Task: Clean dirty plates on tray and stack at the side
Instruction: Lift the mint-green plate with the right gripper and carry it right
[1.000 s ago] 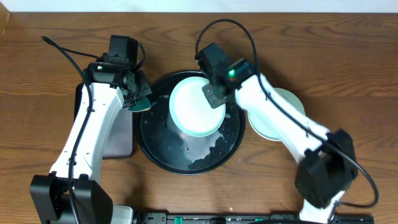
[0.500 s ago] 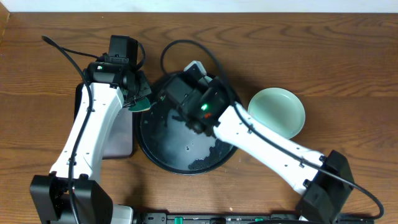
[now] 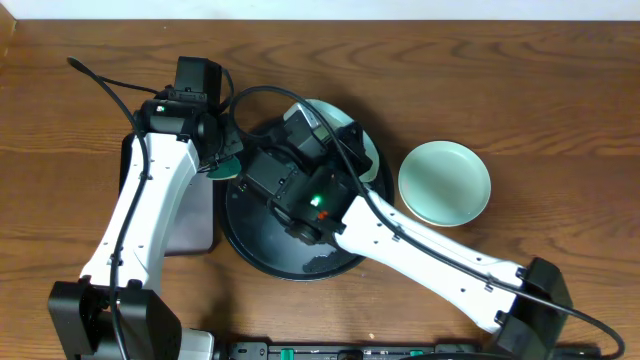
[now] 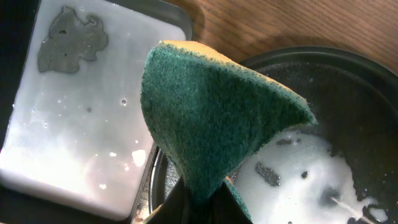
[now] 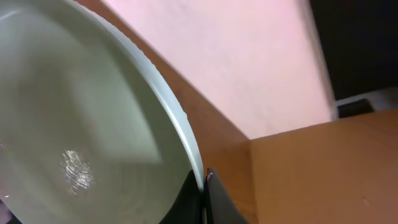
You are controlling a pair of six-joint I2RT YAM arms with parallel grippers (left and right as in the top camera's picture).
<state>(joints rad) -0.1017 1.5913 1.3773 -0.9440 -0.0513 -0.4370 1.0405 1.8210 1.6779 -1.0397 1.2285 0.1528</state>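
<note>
The round black tray (image 3: 262,248) sits mid-table, wet with foam. My right gripper (image 3: 335,140) is over its back part and shut on the rim of a pale mint plate (image 3: 362,140), held tilted. In the right wrist view the fingers (image 5: 205,180) pinch the rim of that plate (image 5: 74,124). A second mint plate (image 3: 445,182) lies on the table to the right of the tray. My left gripper (image 3: 222,160) is shut on a teal sponge (image 3: 230,166) at the tray's left rim; the sponge (image 4: 211,112) hangs folded from the fingers (image 4: 202,199). No yellow plate shows.
A black rectangular tray (image 3: 192,225) with soapy water (image 4: 81,112) lies left of the round tray, under my left arm. White foam (image 4: 292,180) lies in the round tray (image 4: 348,93). My right arm crosses the round tray's front right.
My right arm rose over the tray and turned its wrist; the plate it holds went from facing up over the tray to tilted at the tray's back. The left arm stayed still.
</note>
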